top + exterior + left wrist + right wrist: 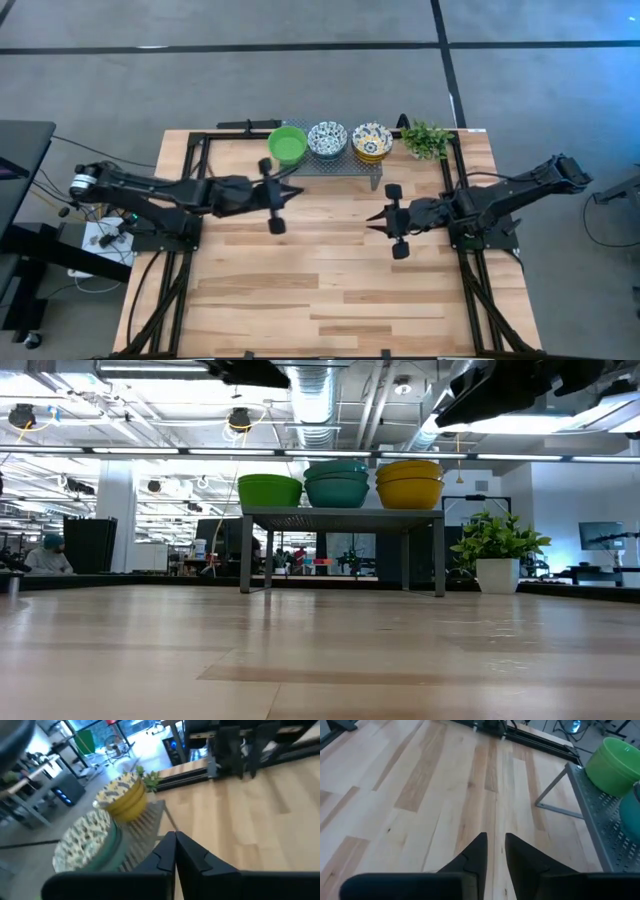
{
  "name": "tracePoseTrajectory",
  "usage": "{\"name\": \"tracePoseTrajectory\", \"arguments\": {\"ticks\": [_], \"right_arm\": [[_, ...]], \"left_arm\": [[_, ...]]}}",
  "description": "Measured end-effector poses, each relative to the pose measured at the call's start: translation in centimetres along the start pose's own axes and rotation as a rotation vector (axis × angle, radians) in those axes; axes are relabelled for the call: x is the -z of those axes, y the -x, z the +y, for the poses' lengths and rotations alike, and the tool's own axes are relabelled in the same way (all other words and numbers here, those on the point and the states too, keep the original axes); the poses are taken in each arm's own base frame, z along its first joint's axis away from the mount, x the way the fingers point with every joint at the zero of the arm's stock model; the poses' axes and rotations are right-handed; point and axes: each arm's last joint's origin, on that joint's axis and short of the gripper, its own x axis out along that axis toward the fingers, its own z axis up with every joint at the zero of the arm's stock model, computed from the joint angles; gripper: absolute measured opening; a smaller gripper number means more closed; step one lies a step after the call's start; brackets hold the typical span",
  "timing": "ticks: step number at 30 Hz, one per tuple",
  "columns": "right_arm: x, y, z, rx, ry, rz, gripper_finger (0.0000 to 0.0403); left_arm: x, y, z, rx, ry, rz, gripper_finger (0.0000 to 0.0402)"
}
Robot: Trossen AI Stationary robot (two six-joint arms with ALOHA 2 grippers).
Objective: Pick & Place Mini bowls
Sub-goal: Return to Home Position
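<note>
- Table [330, 300] of pale wood planks in the near ground, with black rails along both sides.
- Right gripper [372, 222] [495, 849] above the table, right of centre, pointing toward the left arm. Fingers [476, 856] released, with a narrow slit of wood showing between the tips and nothing held.
- Left gripper [296, 190] [175, 851] a little farther back, left of centre, just in front of the rack and nearest its green end. Fingers [195, 859] clenched tip to tip around nothing.
- Grey perforated rack [340, 164] [340, 515] [145, 825] [600, 825] on thin legs at the far edge of the table.
- Mini bowls all up on the rack, in three stacks side by side:
  - green bowls [288, 146] [270, 490] [615, 765] at the left end
  - blue-patterned bowls [327, 139] [336, 483] [90, 837] in the middle, teal on the outside
  - yellow-patterned bowls [372, 141] [409, 484] [125, 797] at the right end
  - number in each stack not readable
- Leafy plant [427, 140] [497, 545] [147, 777] in a white pot, on the table just beside the rack's right end.
- Open workshop hall beyond the table, with a seated person [45, 555] far off at the left of the low view.
</note>
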Motion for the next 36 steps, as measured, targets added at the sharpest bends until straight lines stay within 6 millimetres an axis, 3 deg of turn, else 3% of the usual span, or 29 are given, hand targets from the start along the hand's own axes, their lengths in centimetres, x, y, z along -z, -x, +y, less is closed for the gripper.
{"name": "tracePoseTrajectory", "arguments": {"ticks": [7, 10, 17, 20, 28, 33, 36], "right_arm": [[0.0, 0.1, -0.1, 0.003, 0.023, -0.002, 0.001], [0.0, 0.3, -0.2, 0.003, 0.042, 0.002, 0.0007], [0.6, 4.4, -1.6, 0.061, 0.042, -0.034, 0.0002], [2.3, 6.0, -1.8, 0.068, 0.015, -0.087, 0.0005], [8.0, 7.9, -1.9, 0.14, -0.111, -0.419, 0.0005], [10.3, 9.5, -1.8, 0.087, -0.114, -0.594, 0.0001], [10.7, 9.6, -1.7, 0.072, -0.108, -0.605, 0.0001]], "left_arm": [[2.6, 4.4, 0.1, 0.029, 0.208, -0.059, 0.0006], [3.9, 6.3, 0.3, 0.04, 0.261, -0.097, 0.001], [7.9, 9.7, 1.0, -0.003, 0.337, -0.167, 0.0006], [9.4, 10.4, 0.9, -0.004, 0.375, -0.191, 0.0007], [12.1, 10.6, 0.2, -0.018, 0.456, -0.329, 0.0007], [13.3, 10.5, -0.3, -0.039, 0.447, -0.399, 0.0008], [13.8, 10.7, -0.4, -0.041, 0.45, -0.457, 0.0013]]}}
